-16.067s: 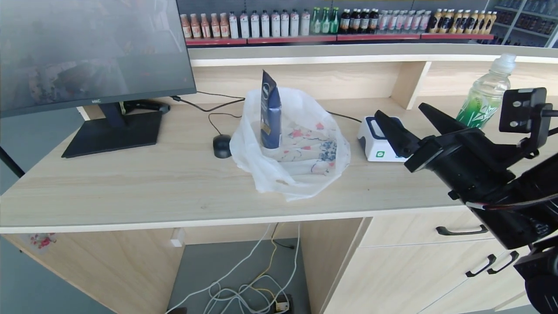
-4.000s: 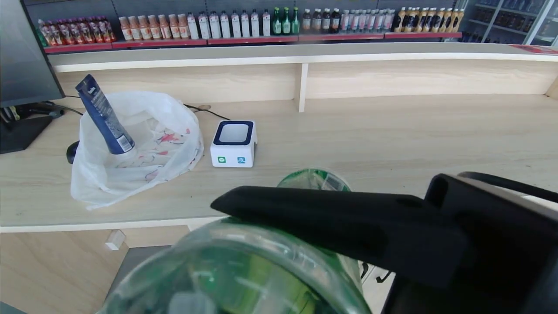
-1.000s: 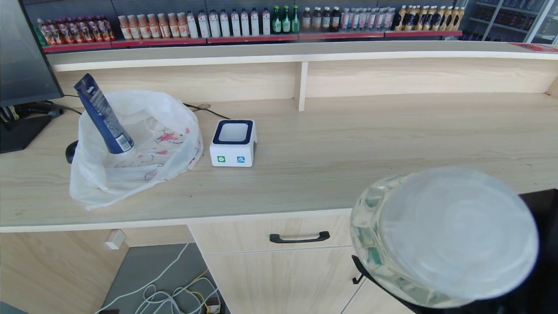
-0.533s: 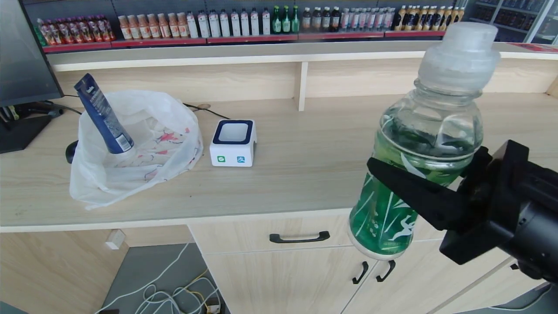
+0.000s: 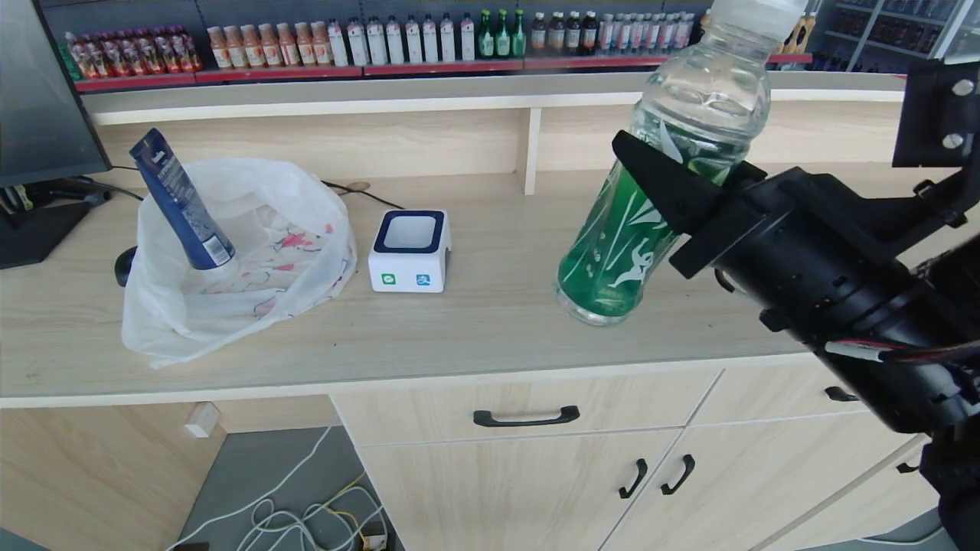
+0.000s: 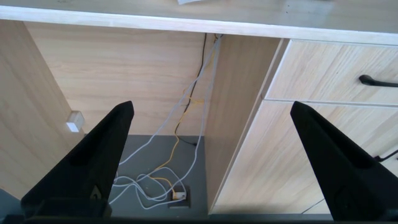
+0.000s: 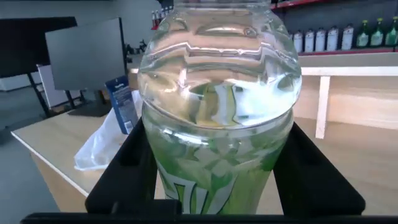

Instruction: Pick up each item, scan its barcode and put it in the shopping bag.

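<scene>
A clear bottle (image 5: 612, 260) with a green label and white cap is held tilted, cap up, over the counter to the right of the white scanner box (image 5: 409, 251). My right gripper (image 5: 677, 187) is shut on the bottle's middle; in the right wrist view the bottle (image 7: 217, 106) sits between both black fingers (image 7: 124, 174). A white plastic shopping bag (image 5: 253, 252) lies open left of the scanner with a dark blue tube (image 5: 180, 203) leaning inside it. My left gripper (image 6: 211, 168) is open below the counter's edge, holding nothing.
A monitor (image 5: 46, 92) and a black mouse (image 5: 124, 268) stand at the counter's far left. A raised wooden ledge (image 5: 528, 145) runs along the back, with shelves of bottles (image 5: 459, 38) behind it. Drawers with black handles (image 5: 525, 418) are below the counter.
The right arm swung the bottle up and left, from low in front of the drawers with its cap facing the camera to tilted over the counter near the scanner.
</scene>
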Available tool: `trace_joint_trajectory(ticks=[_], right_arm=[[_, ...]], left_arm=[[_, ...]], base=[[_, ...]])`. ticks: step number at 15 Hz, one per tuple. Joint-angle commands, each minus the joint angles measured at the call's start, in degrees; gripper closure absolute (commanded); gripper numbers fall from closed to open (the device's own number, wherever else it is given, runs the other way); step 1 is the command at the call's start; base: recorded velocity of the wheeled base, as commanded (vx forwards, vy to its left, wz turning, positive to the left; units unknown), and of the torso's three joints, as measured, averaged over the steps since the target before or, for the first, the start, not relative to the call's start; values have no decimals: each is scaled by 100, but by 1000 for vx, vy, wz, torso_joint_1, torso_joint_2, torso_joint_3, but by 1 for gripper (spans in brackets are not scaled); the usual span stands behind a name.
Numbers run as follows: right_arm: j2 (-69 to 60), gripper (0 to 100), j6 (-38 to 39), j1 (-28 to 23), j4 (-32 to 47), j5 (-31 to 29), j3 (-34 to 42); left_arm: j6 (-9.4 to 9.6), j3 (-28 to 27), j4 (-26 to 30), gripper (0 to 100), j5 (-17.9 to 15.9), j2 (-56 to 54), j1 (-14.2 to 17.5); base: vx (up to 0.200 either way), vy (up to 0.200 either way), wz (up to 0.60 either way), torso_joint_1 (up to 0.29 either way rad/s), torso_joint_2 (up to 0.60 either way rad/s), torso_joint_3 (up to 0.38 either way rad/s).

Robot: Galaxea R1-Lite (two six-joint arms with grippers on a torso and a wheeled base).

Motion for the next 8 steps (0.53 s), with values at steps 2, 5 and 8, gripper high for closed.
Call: trace_joint_trajectory(ticks=[2, 5, 8], right_arm=[[980, 100, 142, -359, -640, -93, -377], [1130, 100, 265, -377, -737, -708, -403], [1279, 100, 195, -377, -746, -734, -482]], left_arm=[[7, 0, 0, 0, 1, 0, -2], [-2, 0, 0, 0, 1, 9, -2], [7, 0, 9, 0, 1, 9, -2]], base=[[0, 0, 0, 0, 0, 0], [0, 0, 0, 0, 0, 0], [0, 0, 0, 0, 0, 0]])
